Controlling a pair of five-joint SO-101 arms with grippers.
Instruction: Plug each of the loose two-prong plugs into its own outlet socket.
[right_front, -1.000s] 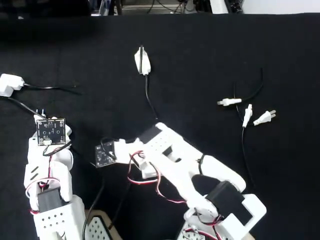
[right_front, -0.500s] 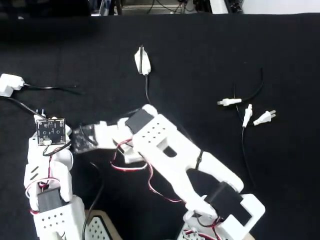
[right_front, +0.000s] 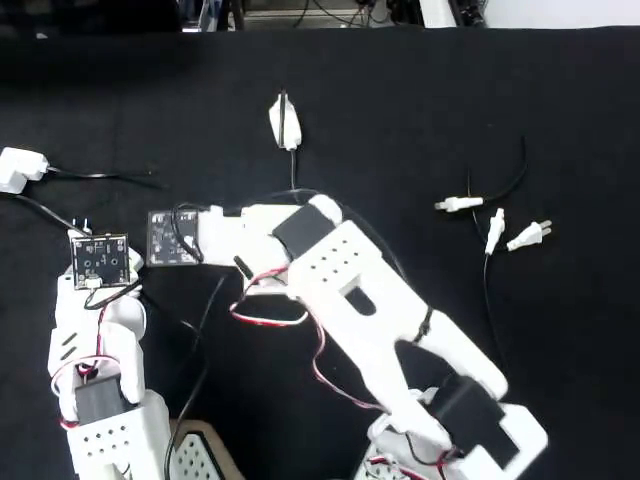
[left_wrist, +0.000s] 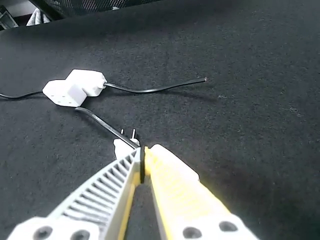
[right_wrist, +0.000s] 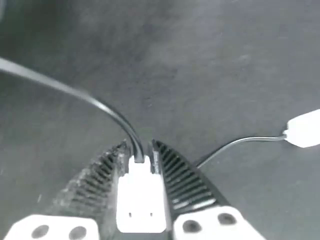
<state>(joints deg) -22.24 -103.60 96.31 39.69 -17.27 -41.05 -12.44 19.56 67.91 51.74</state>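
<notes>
Three white plugs (right_front: 458, 204) (right_front: 494, 230) (right_front: 529, 236) lie clustered well right of the centre socket (right_front: 285, 122). Second socket (right_front: 20, 168) sits far left of it; down-left, one plug (left_wrist: 122, 146) lies prongs-up, another plug (right_wrist: 140, 195) clamped alongside.

Black table (right_front: 450, 90) (cloth-covered, matte)
</notes>
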